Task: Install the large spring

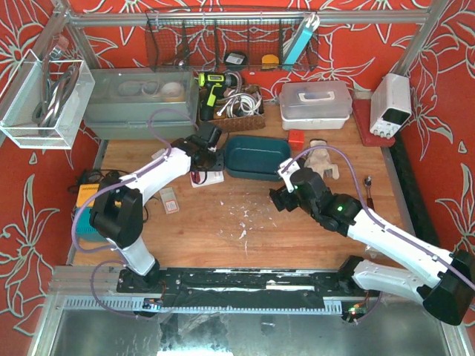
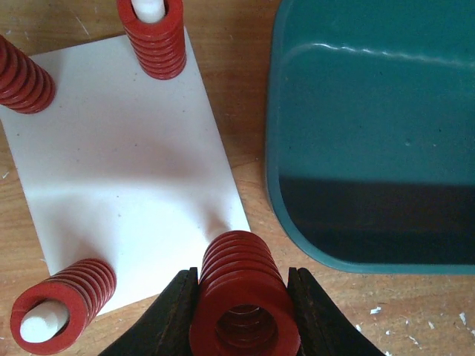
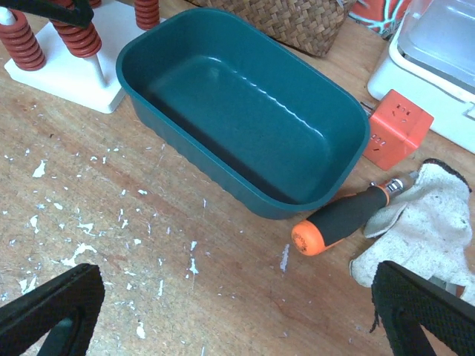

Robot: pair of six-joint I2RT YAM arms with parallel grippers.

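**Large spring held at the corner of the base plate**

The left gripper (image 2: 243, 315) is clamped on the large spring (image 2: 241, 293), with one black finger (image 2: 174, 311) pressed against each side of the coil. The spring is bright red, made of thick, flat-faced, closely stacked turns, and stands upright. Seen from above, its bore is dark.

It sits at the corner of the white base plate (image 2: 126, 148) nearest the rounded corner of the teal tub (image 2: 371, 111). In the right wrist view a thin white peg (image 3: 98, 68) shows under the spring, between it and the plate.

Three matching red springs occupy the plate's other corners (image 2: 154, 37) (image 2: 22, 74) (image 2: 63, 304). White peg tips are visible in two of them.

The plate lies on the wooden table (image 2: 230, 44), just beside the tub.

The right gripper (image 3: 237, 308) hangs with its fingers spread wide and grips nothing, above the table near a screwdriver (image 3: 345, 219) and a glove (image 3: 415, 222).
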